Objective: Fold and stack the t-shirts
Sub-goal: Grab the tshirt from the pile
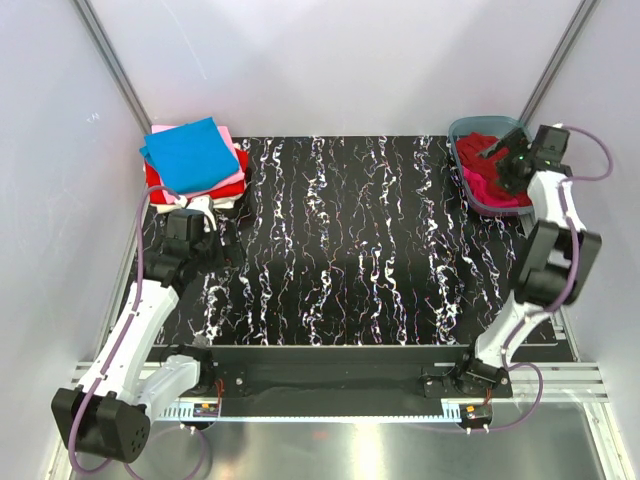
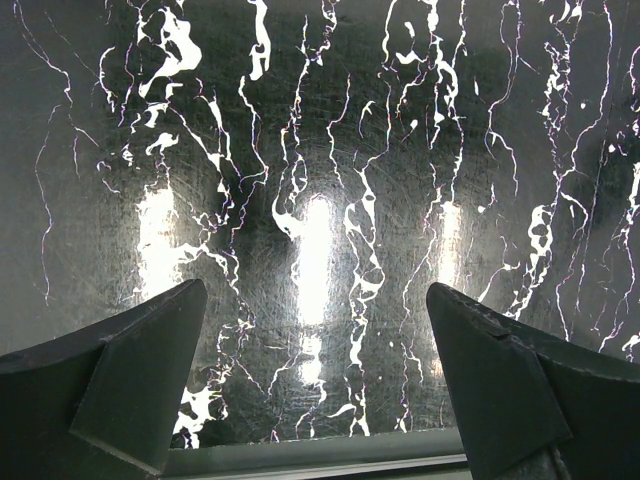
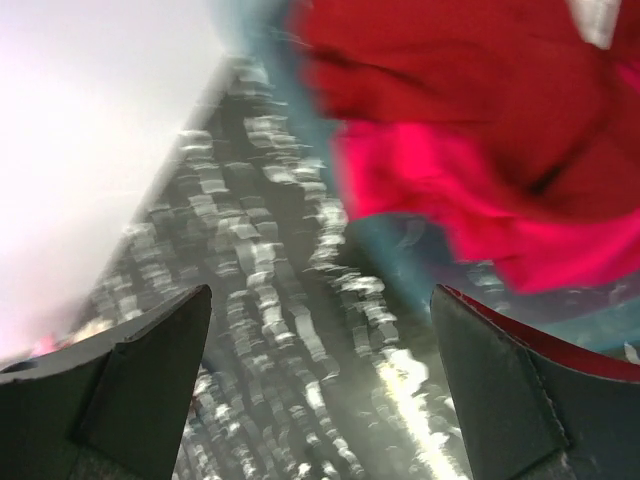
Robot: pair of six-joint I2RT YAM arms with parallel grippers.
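Note:
A folded stack sits at the back left: a bright blue t-shirt (image 1: 190,155) on top, then pale pink (image 1: 234,168), red (image 1: 154,186) and white (image 1: 206,205) ones. A dark red t-shirt (image 1: 481,146) and a hot pink t-shirt (image 1: 497,190) lie crumpled in the tub (image 1: 460,130). My right gripper (image 1: 497,151) hovers over the tub, open and empty (image 3: 320,290); its blurred view shows the dark red (image 3: 450,70) and hot pink (image 3: 450,190) cloth ahead. My left gripper (image 1: 210,236) is open and empty (image 2: 315,290) over bare table just in front of the stack.
The black marbled table (image 1: 350,250) fills the middle. White walls with metal posts close in the back and both sides. A rail (image 1: 330,395) runs along the near edge between the arm bases. The tub's blue-grey wall (image 3: 400,250) shows in the right wrist view.

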